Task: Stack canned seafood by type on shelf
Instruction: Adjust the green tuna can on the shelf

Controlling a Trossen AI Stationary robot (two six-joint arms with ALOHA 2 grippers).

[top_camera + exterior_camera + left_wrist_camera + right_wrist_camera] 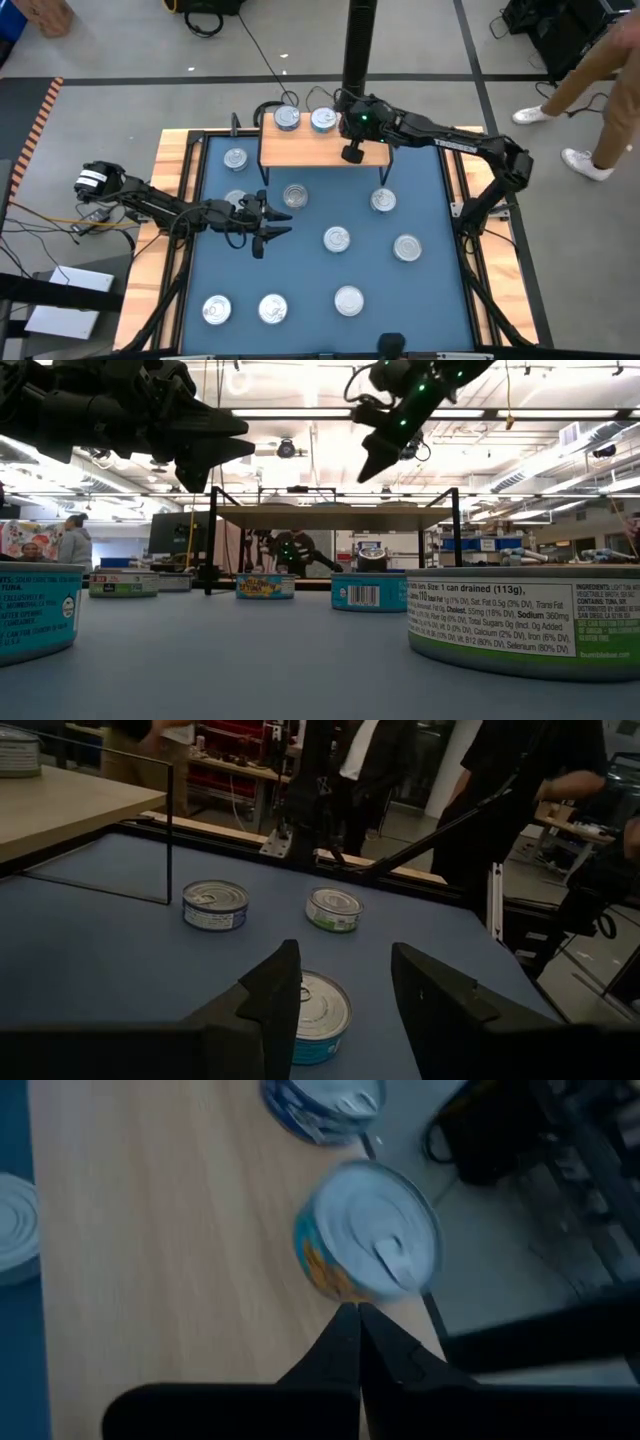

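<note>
Right gripper (pixel 352 153) above shelf (pixel 300 150) back part, jaws closed, empty. Left gripper (pixel 278 222) open, empty, over mat's (pixel 430 300) left side. Three tins (pixel 322 120) at shelf's back edge.

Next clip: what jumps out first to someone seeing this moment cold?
Round silver-topped tins lie scattered over the blue mat, while only three tins stand on the small wooden shelf at the far edge. The right gripper hangs shut over the shelf beside those tins. The left gripper hovers open just short of a tin near the mat's middle.
</note>
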